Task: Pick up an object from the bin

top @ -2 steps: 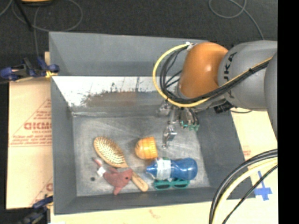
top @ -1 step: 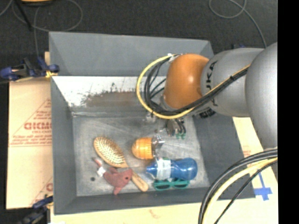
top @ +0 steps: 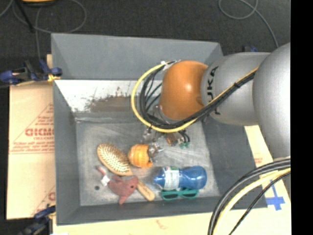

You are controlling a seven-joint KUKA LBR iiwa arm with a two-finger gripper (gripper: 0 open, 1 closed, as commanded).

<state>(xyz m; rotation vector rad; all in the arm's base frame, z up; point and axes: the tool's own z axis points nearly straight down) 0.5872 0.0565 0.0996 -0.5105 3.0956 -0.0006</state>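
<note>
My gripper (top: 152,148) reaches down below the orange wrist cover, near the middle of the bin floor, its tips right at the upper right side of a small orange round thing (top: 138,156). Whether the tips touch that orange thing I cannot tell. A tan oval hairbrush (top: 113,159) lies just left of the orange thing, its wooden handle running down to the right. A blue bottle with a white label (top: 179,177) lies on its side below and right of the gripper.
A dark red flat piece (top: 123,187) lies at the front beside the brush handle. Green sunglasses (top: 179,195) sit under the blue bottle by the front wall. A small red and white bit (top: 102,175) lies front left. The arm and cables cover the bin's right back part.
</note>
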